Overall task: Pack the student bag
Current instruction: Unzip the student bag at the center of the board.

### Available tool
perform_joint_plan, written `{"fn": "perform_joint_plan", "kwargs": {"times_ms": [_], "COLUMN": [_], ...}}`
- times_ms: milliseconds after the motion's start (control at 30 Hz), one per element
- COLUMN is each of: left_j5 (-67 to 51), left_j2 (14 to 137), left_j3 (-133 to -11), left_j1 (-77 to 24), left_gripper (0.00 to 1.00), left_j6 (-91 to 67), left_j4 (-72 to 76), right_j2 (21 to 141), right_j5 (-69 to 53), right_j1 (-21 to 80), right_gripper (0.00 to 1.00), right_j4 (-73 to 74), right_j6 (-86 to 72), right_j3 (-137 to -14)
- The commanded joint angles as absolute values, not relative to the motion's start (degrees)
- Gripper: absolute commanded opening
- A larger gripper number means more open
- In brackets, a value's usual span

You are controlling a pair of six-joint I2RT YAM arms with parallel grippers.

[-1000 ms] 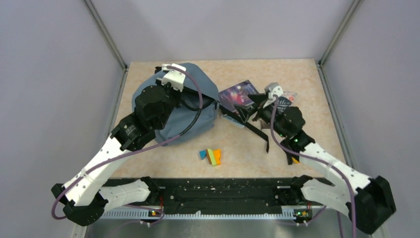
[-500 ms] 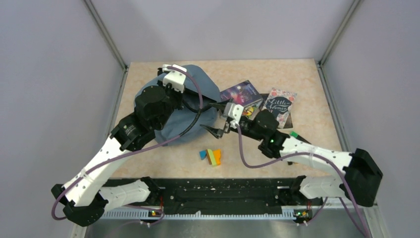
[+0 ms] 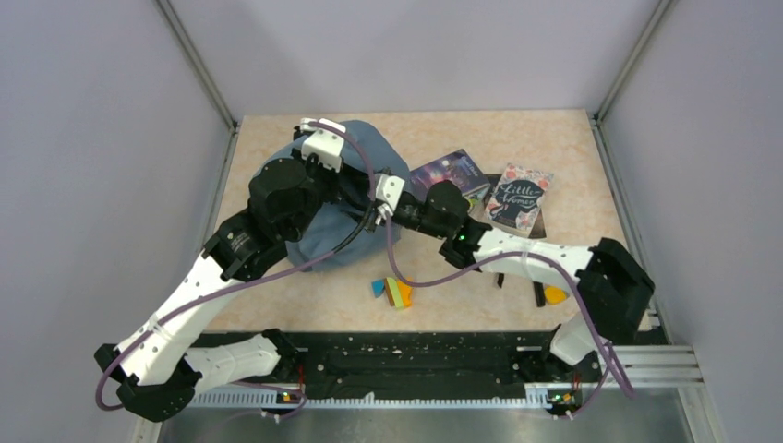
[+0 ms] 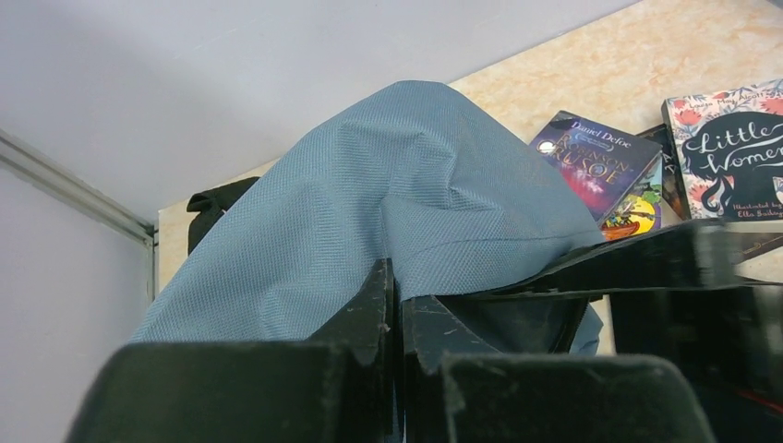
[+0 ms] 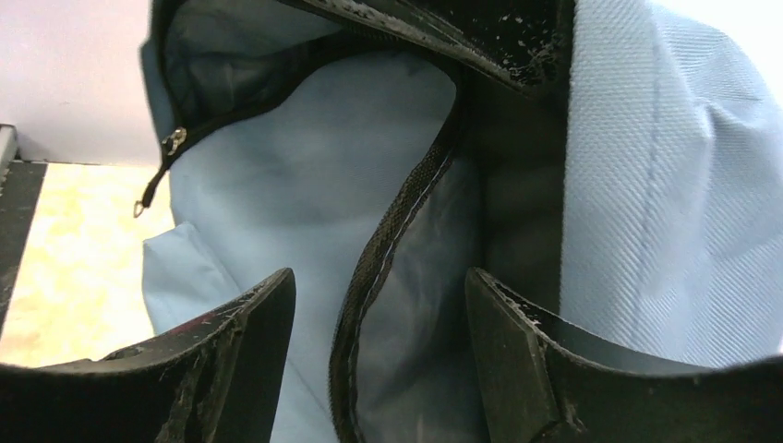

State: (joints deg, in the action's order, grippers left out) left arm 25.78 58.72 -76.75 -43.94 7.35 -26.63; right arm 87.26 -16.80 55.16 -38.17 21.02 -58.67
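Note:
The slate-blue student bag lies at the table's back left, and its fabric bulges upward in the left wrist view. My left gripper is shut on a fold of that fabric at the bag's mouth, holding it lifted. My right gripper is open right at the mouth. The black zipper edge runs between its fingers, with dark lining behind it. From above, the right gripper sits against the bag just under the left wrist.
Two books lie right of the bag, a purple one and "Little Women". Coloured blocks sit near the front centre, and a small orange piece lies by the right arm. The zipper pull hangs at the mouth's left side.
My right arm swung left from the books to the bag's mouth, leaving both books uncovered. The left arm stayed put, still gripping the fabric.

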Motion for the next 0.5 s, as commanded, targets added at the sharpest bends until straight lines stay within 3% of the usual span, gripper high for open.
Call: {"fn": "perform_joint_plan", "kwargs": {"times_ms": [0, 33, 133, 167, 333, 467], "left_j5": [24.88, 24.87, 25.45, 25.86, 21.58, 22.07], "left_j2": [57.37, 57.46, 57.94, 58.07, 56.13, 57.61], "left_j3": [-79.33, -79.35, -80.10, -80.53, -82.15, -84.61], "left_j1": [-43.61, -43.53, -42.70, -42.04, -33.72, -32.23], "left_gripper": [0.00, 0.00, 0.00, 0.00, 0.00, 0.00], "left_j6": [6.33, 6.28, 6.20, 5.94, 2.32, 1.82], "left_j4": [-24.27, -24.30, -24.87, -25.33, -26.33, -28.82], "right_j2": [92.78, 93.57, 93.02, 91.82, 81.96, 71.64], "right_j5": [-15.88, -16.30, -18.09, -18.77, -21.21, -20.43], "right_j1": [55.99, 55.99, 56.07, 56.12, 56.66, 57.41], "right_gripper": [0.59, 0.51, 0.08, 0.00, 0.00, 0.00], "right_j4": [-42.06, -41.58, -39.60, -39.10, -31.89, -34.36], "right_j6": [21.14, 21.03, 20.34, 20.38, 19.23, 15.14], "right_j3": [-65.94, -67.19, -69.16, -68.51, -59.27, -45.42]}}
